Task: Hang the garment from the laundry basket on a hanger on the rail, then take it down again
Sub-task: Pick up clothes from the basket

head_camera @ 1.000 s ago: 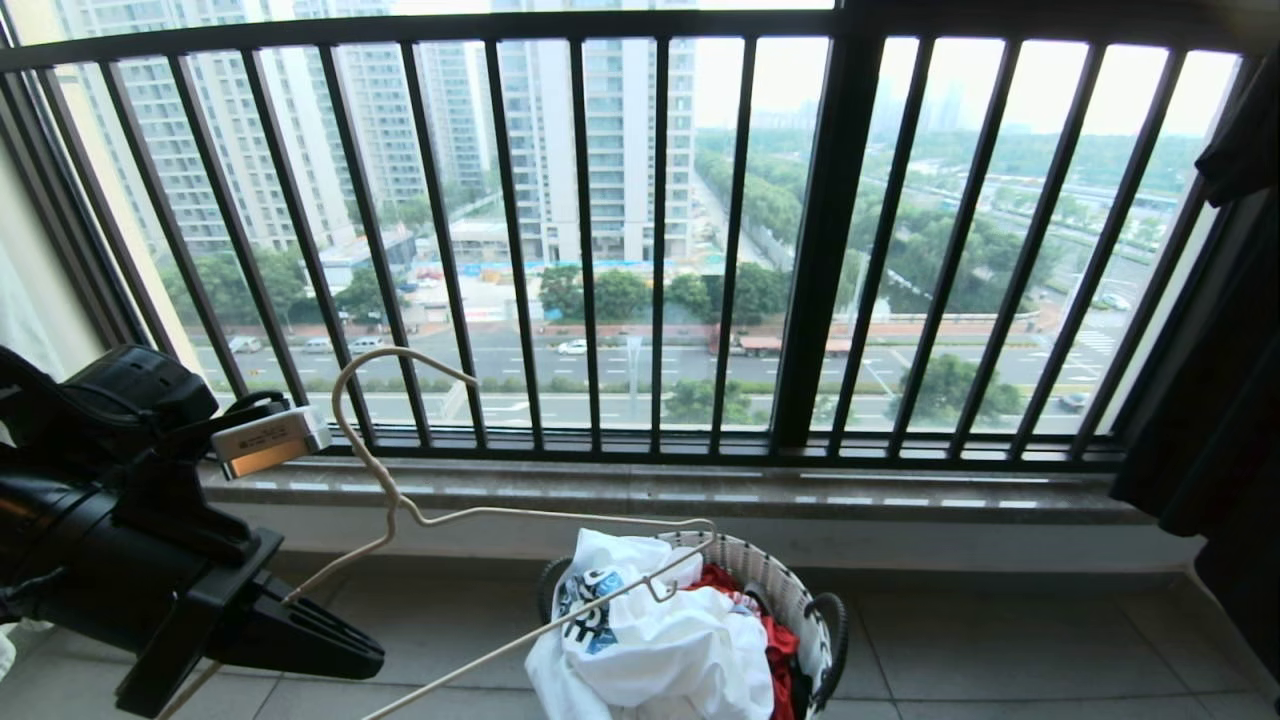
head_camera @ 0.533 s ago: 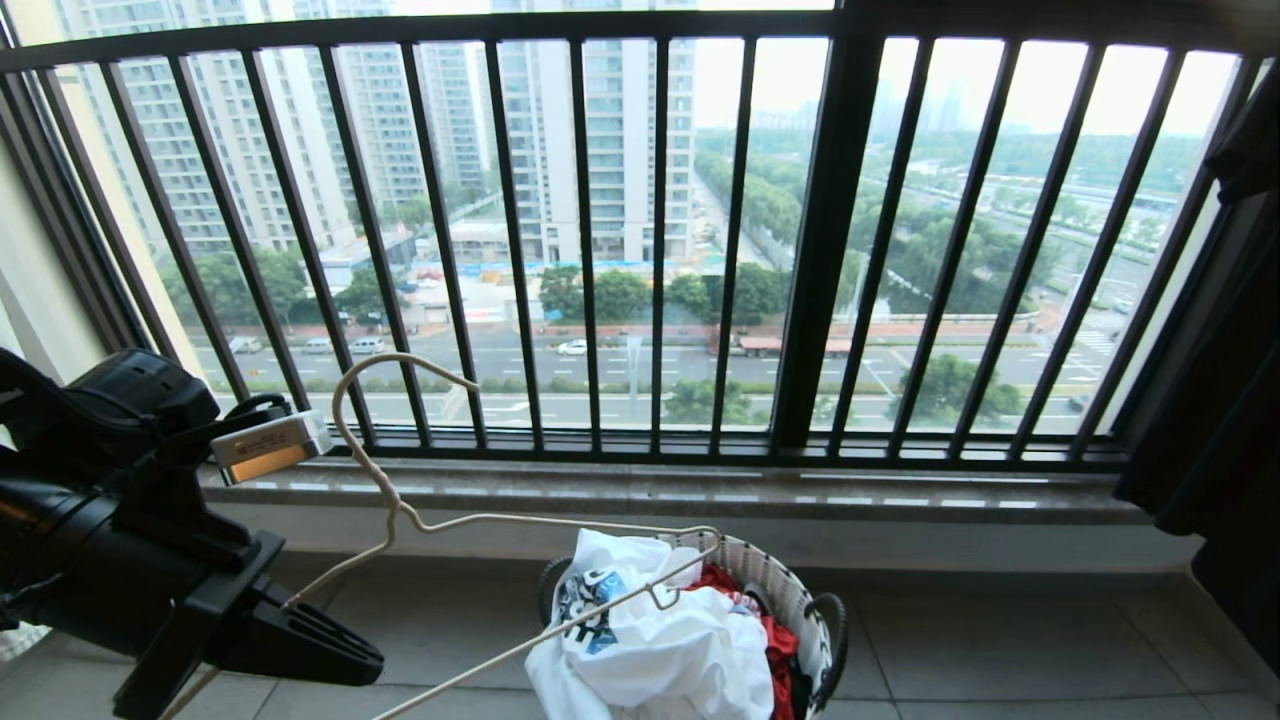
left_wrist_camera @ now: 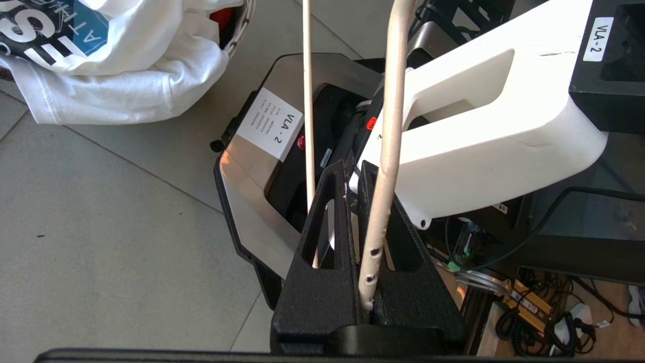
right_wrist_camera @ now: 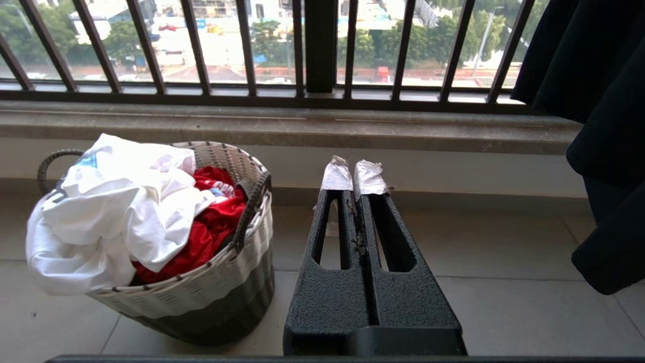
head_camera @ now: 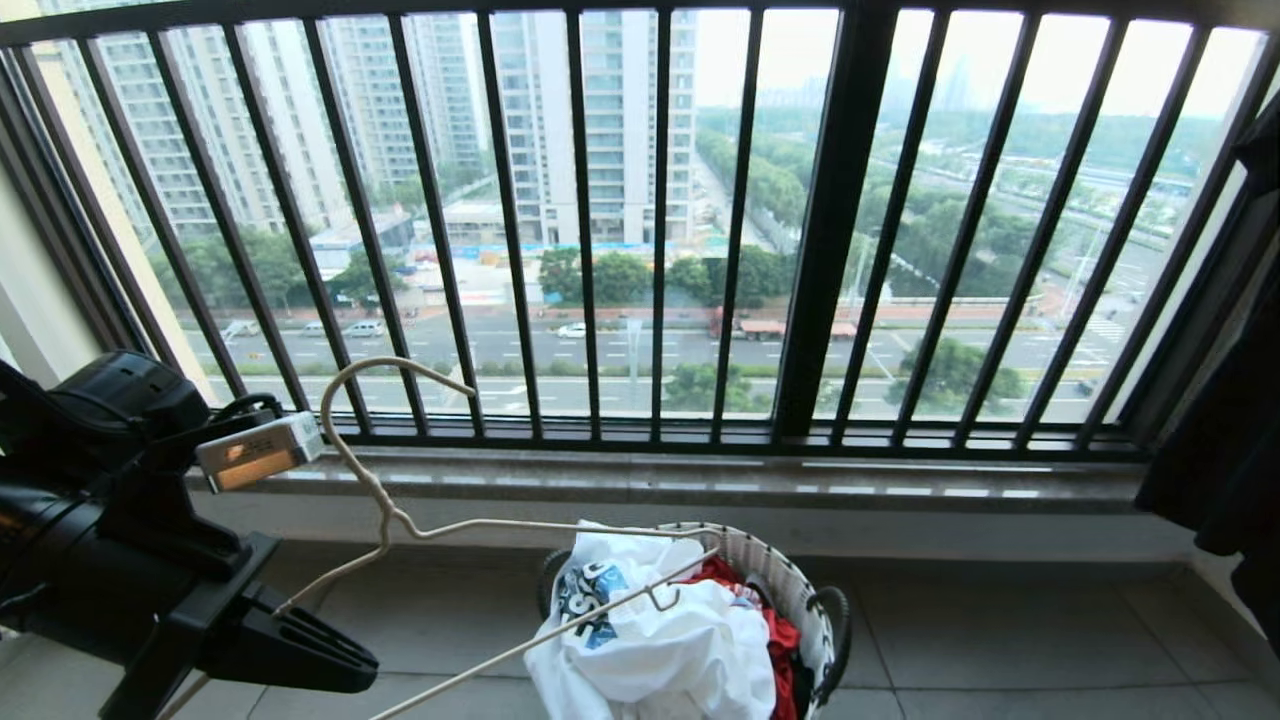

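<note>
The garment, a white T-shirt with a dark blue print, lies heaped on top of the laundry basket on the tiled floor. My left gripper is at the lower left, shut on the hanger. The cream wire's hook stands up by the window and its far end reaches over the basket. In the left wrist view the hanger runs out from the shut left gripper over my own base, to the right of the garment. My right gripper is shut and empty, low beside the basket. The rail is out of view.
A black window railing with a stone sill closes off the far side. A dark garment hangs at the right. Red clothing lies under the T-shirt. My own base is below the left hand.
The whole head view has slid slightly upward, so the camera has moved. The left gripper keeps its hold on the hanger in about the same place.
</note>
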